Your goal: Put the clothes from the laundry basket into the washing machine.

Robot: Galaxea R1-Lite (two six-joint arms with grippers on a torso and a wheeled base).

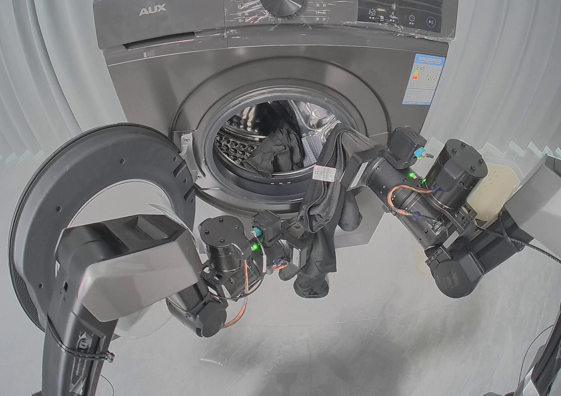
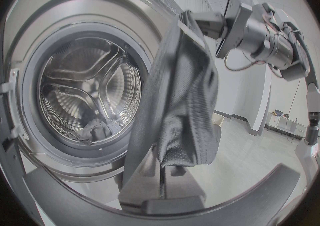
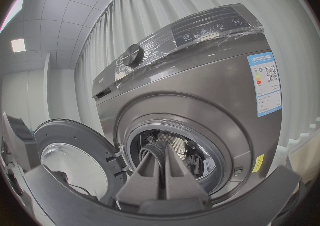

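Currently both grippers hold one dark garment [image 1: 320, 210] in the air in front of the washing machine [image 1: 175, 81], just outside the drum opening [image 1: 257, 122].

Right gripper [image 1: 343, 144]: fingers pressed together, pinching the garment's top band at the right edge of the opening. Left gripper [image 1: 294, 244]: lower down, below the opening's rim, fingers pinching the lower folds.

Risks:
- Most of the cloth hangs below the rim, so pushing only the top in could leave the tail draped over the lip or dropped to the floor.
- If the arms move out of sync, the cloth pulls taut and may slip from a pinch.
- The open door [image 1: 87, 169] sits close to the left arm, so a bump is possible.

Long axis is near vertical. The top end is up at the right gripper. The garment leans down toward the robot's left, its loose end pointing at the floor. Another dark piece [image 1: 279, 151] lies inside the drum.
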